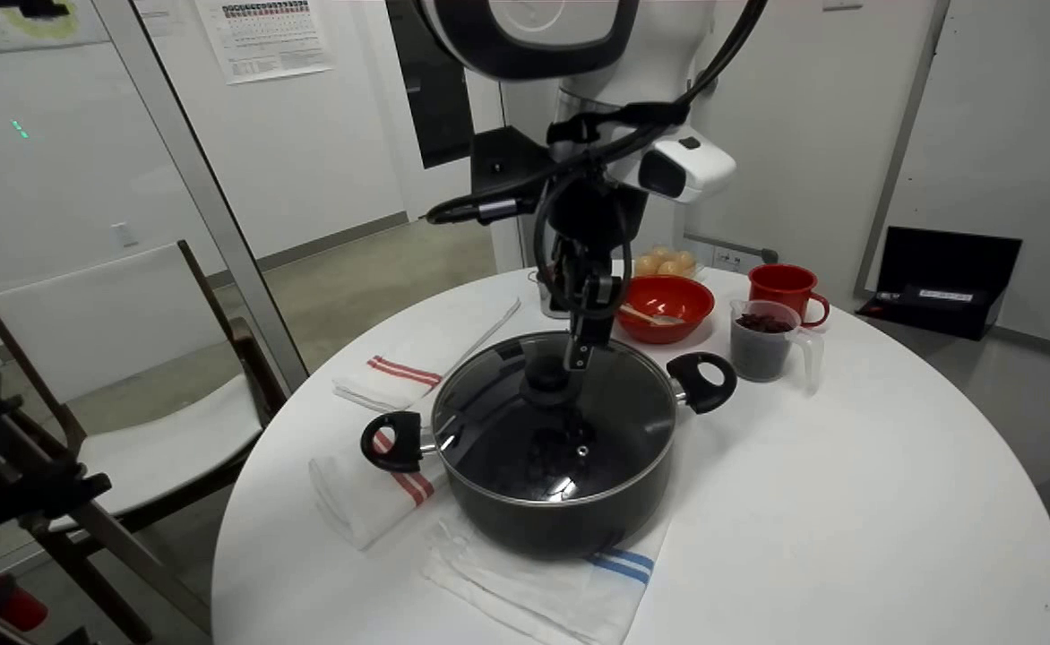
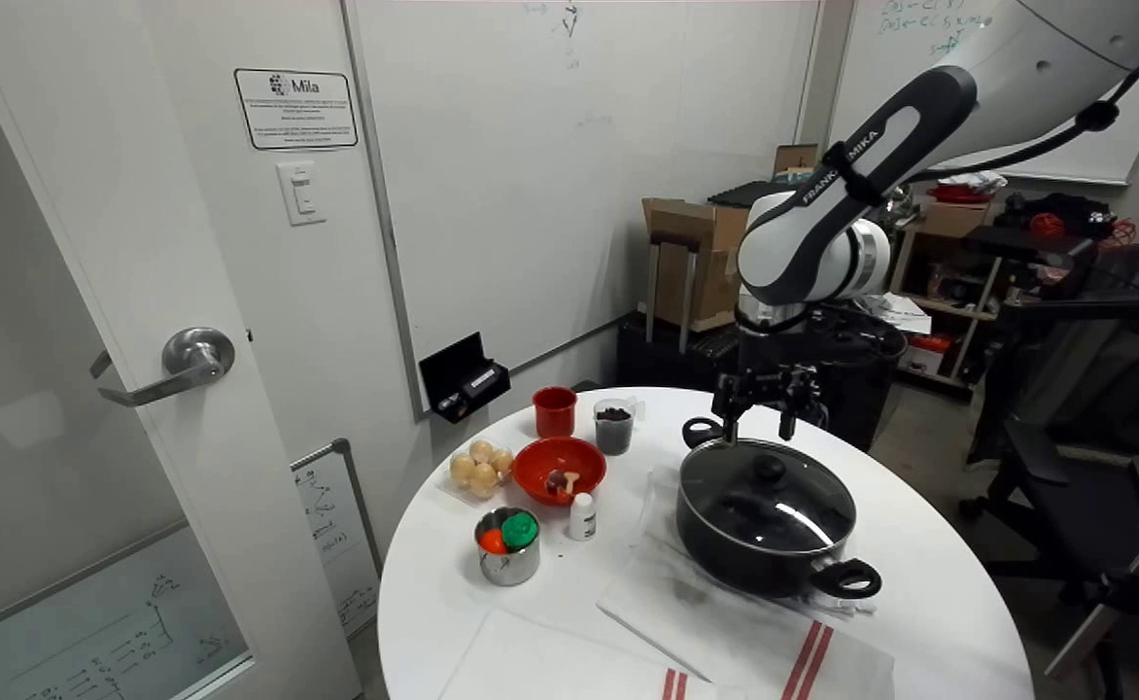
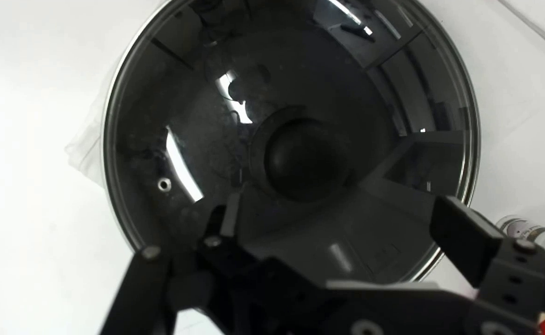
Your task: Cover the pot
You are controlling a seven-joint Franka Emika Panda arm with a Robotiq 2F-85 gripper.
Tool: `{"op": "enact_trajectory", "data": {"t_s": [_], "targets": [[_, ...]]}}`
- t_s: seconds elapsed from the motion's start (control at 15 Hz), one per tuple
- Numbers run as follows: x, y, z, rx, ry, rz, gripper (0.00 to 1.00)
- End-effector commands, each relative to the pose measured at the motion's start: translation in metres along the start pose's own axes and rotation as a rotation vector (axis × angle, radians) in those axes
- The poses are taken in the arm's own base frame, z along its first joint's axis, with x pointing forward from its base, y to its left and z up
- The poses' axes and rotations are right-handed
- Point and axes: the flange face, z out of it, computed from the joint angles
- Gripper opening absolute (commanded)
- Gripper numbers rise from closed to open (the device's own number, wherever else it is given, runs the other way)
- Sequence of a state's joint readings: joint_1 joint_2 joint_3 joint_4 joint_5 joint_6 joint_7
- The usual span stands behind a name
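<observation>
The black pot [image 1: 561,524] stands upright on the round table, with its side handles showing in both exterior views [image 2: 744,564]. A dark glass lid [image 1: 516,448] with a steel rim lies flat on the pot, closing its top. The lid also shows in an exterior view [image 2: 725,491] and fills the wrist view [image 3: 198,153]. Its round black knob [image 3: 306,160] is at the middle [image 2: 769,469]. My gripper [image 2: 760,426] points down above the lid. Its fingers [image 3: 340,218] are wide apart with nothing between them. The pot's inside is hidden under the lid.
White cloths [image 1: 579,591] lie under and beside the pot. A red bowl [image 2: 558,472], red mug [image 2: 555,413], clear measuring cup [image 1: 762,345], small white bottle [image 2: 582,517], steel cup [image 2: 509,564] and pack of round yellowish items [image 2: 480,469] stand nearby.
</observation>
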State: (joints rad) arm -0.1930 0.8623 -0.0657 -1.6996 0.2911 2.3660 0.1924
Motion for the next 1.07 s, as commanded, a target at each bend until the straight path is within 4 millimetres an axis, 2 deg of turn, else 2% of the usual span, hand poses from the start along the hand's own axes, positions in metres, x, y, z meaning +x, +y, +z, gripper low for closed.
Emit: {"op": "enact_trajectory", "data": {"t_s": [0.0,0.33,1.0], "targets": [[-0.003,-0.003,-0.007,0.001,0.021,0.014,1.00],[-0.012,-0.011,-0.017,0.002,0.035,-0.016,1.00],[-0.055,-0.043,-0.062,0.001,0.060,-0.118,1.00]]}}
